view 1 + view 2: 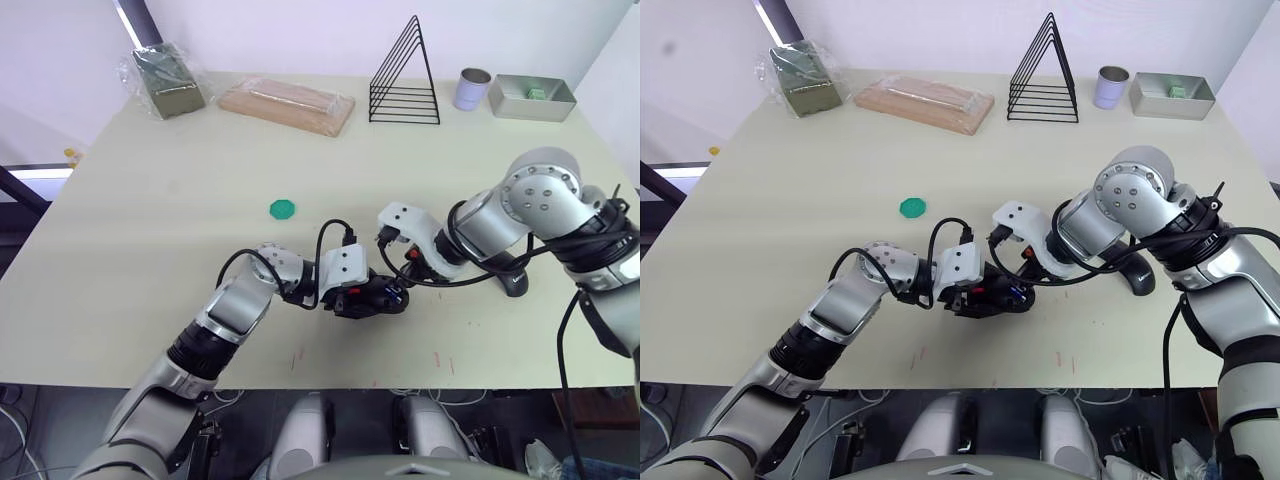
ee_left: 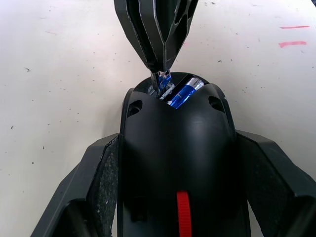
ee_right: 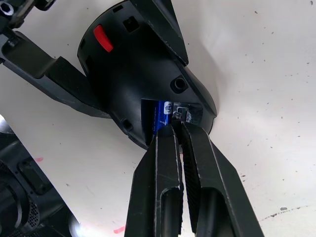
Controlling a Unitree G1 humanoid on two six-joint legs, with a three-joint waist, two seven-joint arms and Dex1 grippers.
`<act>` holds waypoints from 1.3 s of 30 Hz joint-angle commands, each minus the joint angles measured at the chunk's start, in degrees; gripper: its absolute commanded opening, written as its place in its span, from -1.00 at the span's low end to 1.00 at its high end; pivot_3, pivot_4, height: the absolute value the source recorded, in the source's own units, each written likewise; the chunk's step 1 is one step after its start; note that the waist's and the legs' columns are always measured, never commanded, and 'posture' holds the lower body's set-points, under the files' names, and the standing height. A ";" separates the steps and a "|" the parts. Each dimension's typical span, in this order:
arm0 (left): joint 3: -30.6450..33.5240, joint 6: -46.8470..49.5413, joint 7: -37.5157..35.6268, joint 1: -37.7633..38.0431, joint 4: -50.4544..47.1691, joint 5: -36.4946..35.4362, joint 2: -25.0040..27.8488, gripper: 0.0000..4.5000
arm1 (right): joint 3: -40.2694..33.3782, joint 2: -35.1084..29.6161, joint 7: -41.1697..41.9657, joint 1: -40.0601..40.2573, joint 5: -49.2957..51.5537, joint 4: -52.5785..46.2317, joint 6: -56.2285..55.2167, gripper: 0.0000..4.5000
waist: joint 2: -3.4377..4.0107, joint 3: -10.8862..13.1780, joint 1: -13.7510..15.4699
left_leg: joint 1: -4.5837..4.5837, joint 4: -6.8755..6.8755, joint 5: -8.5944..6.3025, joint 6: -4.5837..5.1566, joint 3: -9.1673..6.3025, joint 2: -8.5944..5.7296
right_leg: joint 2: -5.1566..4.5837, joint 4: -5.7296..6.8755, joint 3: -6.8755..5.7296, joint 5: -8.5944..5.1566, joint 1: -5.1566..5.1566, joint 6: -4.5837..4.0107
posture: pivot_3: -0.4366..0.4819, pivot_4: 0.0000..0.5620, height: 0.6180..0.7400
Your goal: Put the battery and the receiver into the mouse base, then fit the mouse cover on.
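1. We see a pale beige table [image 1: 150, 230] carrying the work; at its far edge stand a black wire rack [image 1: 406, 75], a wooden block in clear wrap [image 1: 288, 103] and a grey metal tray [image 1: 531, 98], all well apart from the action.
2. The black oval mouse base [image 2: 173, 148] with its red inner part is held above the table. Our left gripper [image 1: 368, 297] clamps it by the two flanks, fingers closed onto the rigid plastic sides. We judge it stiff, light and smooth, so the flanks are the right hold.
3. The glossy black mouse cover [image 1: 512, 280] rests on the table under our right arm, near the base. We expect it to be slippery; its edges should offer the best hold.
4. Our right gripper [image 3: 176, 129] has its fingers pressed nearly together at the open compartment, pinching something tiny and dark, probably the receiver, though we cannot tell for certain.
5. The slim blue battery [image 3: 159, 117] with its silver tip already lies in its slot, just beside the right fingertips.
6. A flat green disc [image 1: 282, 208] lies apart, untouched.
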 commanded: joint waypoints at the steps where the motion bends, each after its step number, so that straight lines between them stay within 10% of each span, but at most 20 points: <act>1: -0.38 -0.09 -0.40 0.36 -1.82 0.03 0.25 0.40 | -2.74 0.27 -0.06 0.19 -0.34 -0.47 0.31 -1.00 | 0.00 0.00 0.00 | 0.00 0.00 0.00 0.00 0.00 0.00 | 0.00 0.00 0.00 0.00 0.00 0.00 | -0.05 -0.47 1.00; 39: -0.24 -0.27 -0.06 0.51 -1.48 0.10 0.12 0.40 | -3.07 1.62 0.90 3.78 -6.21 -2.79 0.31 -1.00 | -0.01 -0.01 0.02 | 0.03 0.01 0.00 0.00 0.01 0.00 | 0.06 0.05 0.02 0.00 0.00 0.00 | -0.05 -0.47 1.00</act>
